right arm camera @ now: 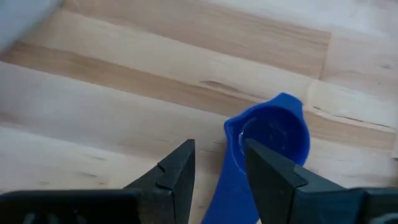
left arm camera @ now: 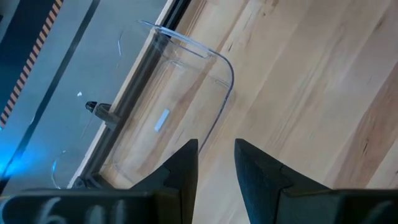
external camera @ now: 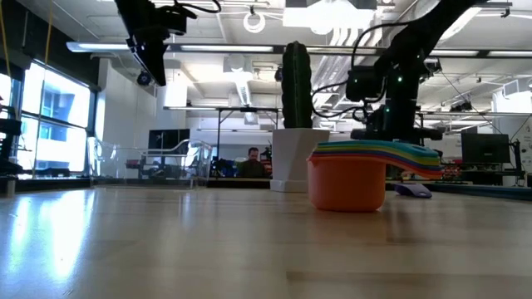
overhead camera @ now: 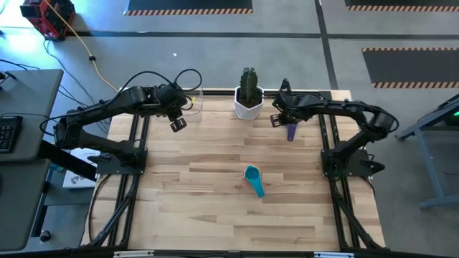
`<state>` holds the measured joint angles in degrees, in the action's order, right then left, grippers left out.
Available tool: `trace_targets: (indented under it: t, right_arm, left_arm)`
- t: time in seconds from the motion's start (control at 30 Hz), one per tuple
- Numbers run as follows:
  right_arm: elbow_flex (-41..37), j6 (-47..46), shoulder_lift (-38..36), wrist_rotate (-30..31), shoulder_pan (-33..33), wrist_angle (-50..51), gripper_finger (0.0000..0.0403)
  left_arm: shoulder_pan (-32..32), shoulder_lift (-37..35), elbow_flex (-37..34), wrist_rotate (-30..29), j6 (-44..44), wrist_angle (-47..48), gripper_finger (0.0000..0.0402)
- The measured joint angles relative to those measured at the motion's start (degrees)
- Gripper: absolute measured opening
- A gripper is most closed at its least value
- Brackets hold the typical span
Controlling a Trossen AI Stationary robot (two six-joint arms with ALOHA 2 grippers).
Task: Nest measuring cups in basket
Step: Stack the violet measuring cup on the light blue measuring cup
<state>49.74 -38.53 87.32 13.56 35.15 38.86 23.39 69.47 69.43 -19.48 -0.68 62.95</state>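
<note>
High view: one stack of measuring cups (overhead camera: 252,179) stood just below the frame's center on the wooden table (overhead camera: 215,208), a light blue cup uppermost. One dark blue cup (overhead camera: 291,131) lay apart from it, toward the upper right. The low view showed the stack's bottom cup as orange, with handles in several colors fanned to the right; how many cups it held could not be counted.

One clear basket (overhead camera: 194,101) sat at the table's upper edge, left of center. One white pot with a cactus (overhead camera: 249,102) stood to its right.

The two arms reached in from either side. The left gripper (overhead camera: 178,124) hung just below the basket. In its wrist view the fingers (left arm camera: 180,171) were slightly parted and held nothing, with the basket's rounded corner just beyond their tips.

The right gripper (overhead camera: 275,119) hovered beside the dark blue cup. In its wrist view the fingers (right arm camera: 177,171) stood apart. The cup's bowl lay on the table just past the tips, and its handle ran back into the gap between them.

One person (external camera: 252,163) sat in the room beyond.
</note>
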Motion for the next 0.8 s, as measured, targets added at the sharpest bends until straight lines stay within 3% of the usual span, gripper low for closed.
trace_targets:
  t: [0.53,0.8]
  right_arm:
    - [0.0,1.5,6.9,5.5,0.2,-0.7,0.0129]
    - [0.0,1.5,7.2,5.4,1.8,-0.9,0.0091]
  left_arm:
    - [0.0,0.0,0.0,-0.2,1.6,-0.1,0.0097]
    - [0.0,0.0,0.0,-0.3,1.6,-0.1,0.0097]
